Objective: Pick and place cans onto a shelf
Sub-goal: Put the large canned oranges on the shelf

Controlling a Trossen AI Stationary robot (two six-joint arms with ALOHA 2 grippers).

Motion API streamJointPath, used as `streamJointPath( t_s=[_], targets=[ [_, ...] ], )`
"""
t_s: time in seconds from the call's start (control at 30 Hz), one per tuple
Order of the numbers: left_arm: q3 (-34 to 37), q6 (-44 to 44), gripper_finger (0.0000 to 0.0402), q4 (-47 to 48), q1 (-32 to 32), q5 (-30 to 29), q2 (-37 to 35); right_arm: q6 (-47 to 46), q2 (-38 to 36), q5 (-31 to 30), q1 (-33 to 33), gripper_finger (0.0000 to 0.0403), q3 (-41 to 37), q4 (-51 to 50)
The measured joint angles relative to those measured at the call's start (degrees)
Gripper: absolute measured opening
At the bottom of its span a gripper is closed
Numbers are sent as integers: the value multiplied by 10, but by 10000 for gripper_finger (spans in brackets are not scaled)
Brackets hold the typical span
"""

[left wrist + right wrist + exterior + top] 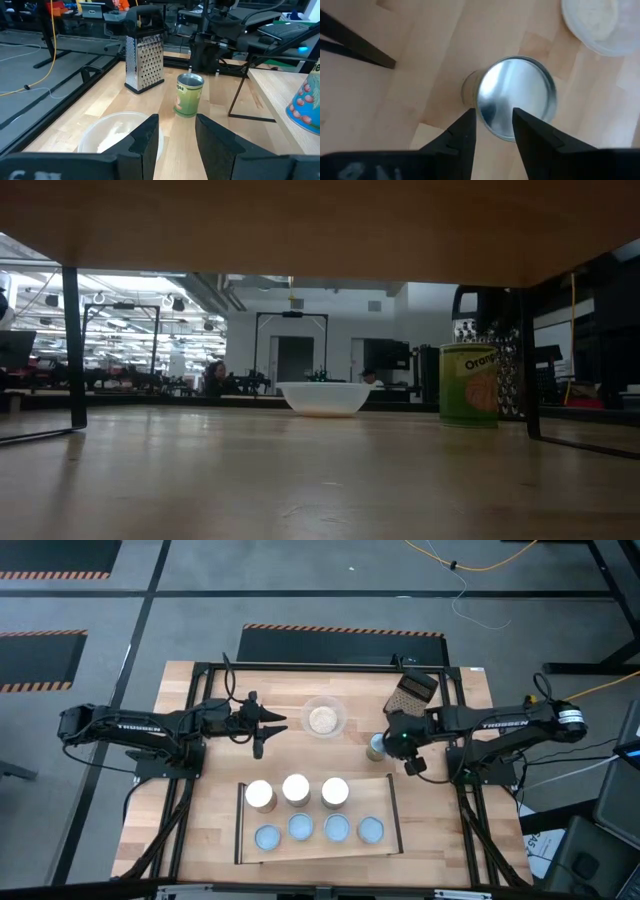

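Note:
One green-labelled can (pixel 376 747) with a silvery top (pixel 517 95) stands upright on the tabletop, just behind the shelf's far right corner; its label shows in the low view (pixel 470 385). My right gripper (pixel 494 131) hangs open just above it, pointing steeply down, with its fingers over the near part of the top. Several other cans (pixel 295 788) stand upright on the shelf (pixel 372 796) in two rows. My left gripper (pixel 275 724) waits open over the table's left half and faces the green can (pixel 189 95).
A clear bowl of beige grains (pixel 324 718) sits at the far middle, just in front of my left gripper. A metal grater (pixel 413 692) stands behind the green can. The shelf's black bars (pixel 72 345) frame the low view. Bare wood lies between bowl and shelf.

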State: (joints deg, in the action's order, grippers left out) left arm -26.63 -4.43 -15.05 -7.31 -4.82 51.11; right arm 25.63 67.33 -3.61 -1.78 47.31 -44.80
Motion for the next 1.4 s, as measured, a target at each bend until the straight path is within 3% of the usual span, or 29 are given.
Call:
streamJointPath(
  t_s=[0.53,1.0,1.4],
  targets=[
    [0,0,121,1,0,0,0,0,52,15,-1,127,1,6],
    [0,0,121,1,0,0,0,0,56,10,0,16,2,12],
    [0,0,121,1,0,0,0,-1,59,4,-1,2,14,2]
  ],
)
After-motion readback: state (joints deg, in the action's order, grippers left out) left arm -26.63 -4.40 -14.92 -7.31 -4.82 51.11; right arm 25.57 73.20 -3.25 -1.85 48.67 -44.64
